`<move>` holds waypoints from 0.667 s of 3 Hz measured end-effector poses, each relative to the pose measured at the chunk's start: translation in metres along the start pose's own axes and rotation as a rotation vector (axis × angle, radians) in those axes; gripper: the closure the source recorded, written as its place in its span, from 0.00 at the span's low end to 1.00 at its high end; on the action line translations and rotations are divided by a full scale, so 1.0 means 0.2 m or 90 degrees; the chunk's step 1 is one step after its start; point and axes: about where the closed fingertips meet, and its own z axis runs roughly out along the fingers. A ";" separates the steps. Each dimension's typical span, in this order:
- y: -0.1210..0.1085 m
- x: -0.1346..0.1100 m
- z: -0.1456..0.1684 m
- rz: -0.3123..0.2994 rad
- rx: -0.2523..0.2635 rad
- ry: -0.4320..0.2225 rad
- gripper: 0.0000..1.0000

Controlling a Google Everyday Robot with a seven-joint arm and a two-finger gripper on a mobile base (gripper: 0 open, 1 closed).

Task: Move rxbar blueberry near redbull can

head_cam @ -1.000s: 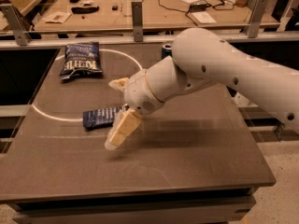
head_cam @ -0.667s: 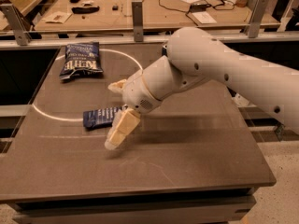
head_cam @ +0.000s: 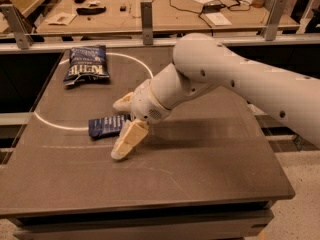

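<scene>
The rxbar blueberry is a small flat dark blue wrapper lying on the dark table, left of centre, across a white circle line. My gripper is low over the bar's right end. It is open, with one cream finger behind the bar and the other finger in front of it. The bar's right end is hidden by the gripper. The redbull can is not in view; my white arm covers the table's right back part.
A larger dark blue chip bag lies at the back left of the table. A white circle line is drawn on the left half. A railing and a cluttered workbench stand behind.
The arm's elbow has shifted a little to the left. The gripper has stayed about the bar's right end, and the bar has not moved.
</scene>
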 end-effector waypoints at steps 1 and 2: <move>0.01 0.01 -0.01 -0.018 0.000 -0.006 0.41; 0.01 0.00 -0.02 -0.031 0.006 -0.006 0.64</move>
